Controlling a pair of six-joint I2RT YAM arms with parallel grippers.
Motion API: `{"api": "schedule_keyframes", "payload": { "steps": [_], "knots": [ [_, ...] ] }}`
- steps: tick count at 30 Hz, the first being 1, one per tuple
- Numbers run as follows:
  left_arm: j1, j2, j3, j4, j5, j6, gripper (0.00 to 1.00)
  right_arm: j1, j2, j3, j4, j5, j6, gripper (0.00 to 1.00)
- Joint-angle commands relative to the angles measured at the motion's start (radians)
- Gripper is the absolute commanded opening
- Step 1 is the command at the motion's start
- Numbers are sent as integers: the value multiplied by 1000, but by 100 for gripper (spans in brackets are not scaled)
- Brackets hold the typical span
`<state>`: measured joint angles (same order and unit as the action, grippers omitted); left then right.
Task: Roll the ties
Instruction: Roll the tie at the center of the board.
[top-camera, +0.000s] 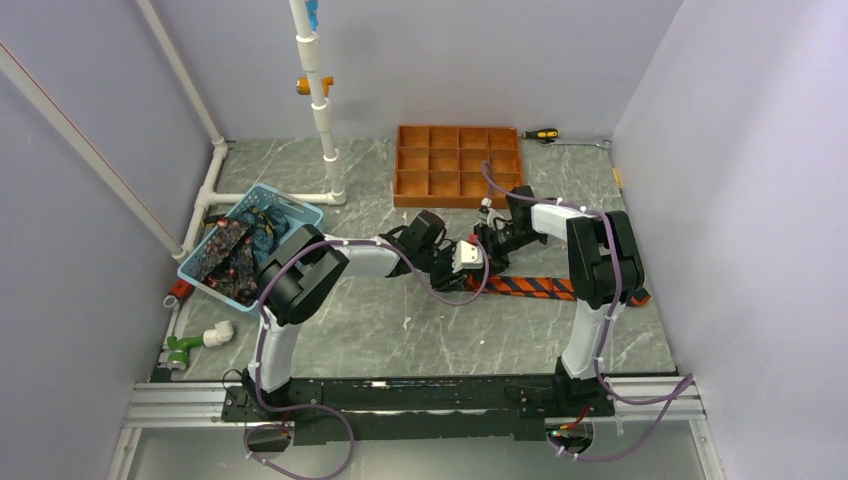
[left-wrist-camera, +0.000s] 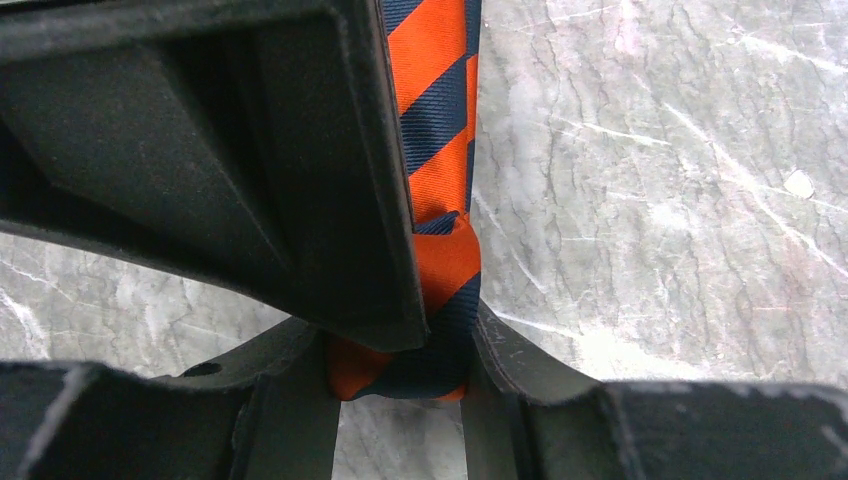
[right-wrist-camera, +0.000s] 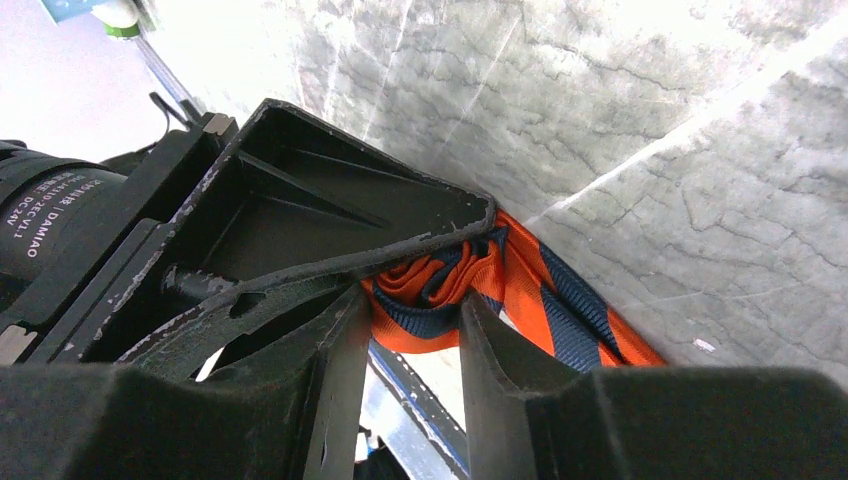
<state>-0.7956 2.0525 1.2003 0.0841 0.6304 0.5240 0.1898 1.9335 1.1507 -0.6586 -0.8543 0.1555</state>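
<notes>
Striped tie, in diagonal orange and dark bands, lies flat on the grey marbled surface. It runs from the middle out to the right, and its far end passes under the right arm close to the surface's right edge by the wall. Its near end is rolled up where the two arms meet.

The left gripper and the right gripper are both at that rolled end, the left closed on it and the right still part open around it, almost touching each other. The tie's long free run is the only thing just beside them. A bare stretch of surface lies between the tie and the arm bases. The orange gridded tray sits behind the grippers toward the back wall, with a screwdriver near its right corner. A blue basket holding more dark patterned ties stands well apart at the left edge.

The overhead view hides the roll behind the grippers. The left wrist view shows it pinched between two fingers, with the flat tie leading straight away. The right wrist view shows the folded layers from the side. They look like only a turn or two, though the fingers cover part of them.
</notes>
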Motion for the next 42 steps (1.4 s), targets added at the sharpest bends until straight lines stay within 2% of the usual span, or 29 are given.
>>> {"api": "schedule_keyframes", "payload": {
  "steps": [1,4,11,13,15,16,18,19,21,23,24,27,30,35,40,42],
  "knots": [
    [10,116,-72,-308,-193,57,3,-3,-2,7,-61,95,-50,37],
    [9,114,-80,-302,-196,60,3,-12,-24,-10,-60,98,-43,41],
    [10,113,-84,-308,-194,67,3,-19,-64,-38,-37,66,-5,42],
    [10,112,-81,-310,-193,66,3,-20,-56,-38,-31,57,-2,31],
    [9,116,-78,-313,-191,64,3,-21,-44,-48,-24,58,-7,9],
    [10,115,-78,-313,-188,61,3,-20,-37,-52,-23,67,-17,1],
    [11,111,-83,-305,-177,56,5,-20,-11,-56,-34,116,-46,0],
    [14,108,-86,-297,-161,50,10,-22,4,-58,-45,153,-71,0],
    [26,89,-107,-252,-101,42,30,-24,31,-61,-62,214,-99,0],
    [38,60,-145,-167,-43,31,47,-24,53,-60,-71,274,-117,0],
    [40,48,-161,-121,-14,28,53,-23,62,-59,-71,303,-121,0],
    [48,23,-191,31,45,-1,63,-23,82,-43,-75,381,-122,0],
    [58,19,-206,196,94,-64,67,-12,95,-21,-90,436,-130,0],
    [69,36,-277,521,197,-205,81,41,107,-4,-104,524,-142,0],
    [68,107,-317,815,247,-358,81,88,126,27,-128,593,-126,0],
    [66,147,-310,885,239,-405,79,99,134,38,-136,611,-119,0]
  ]
}}
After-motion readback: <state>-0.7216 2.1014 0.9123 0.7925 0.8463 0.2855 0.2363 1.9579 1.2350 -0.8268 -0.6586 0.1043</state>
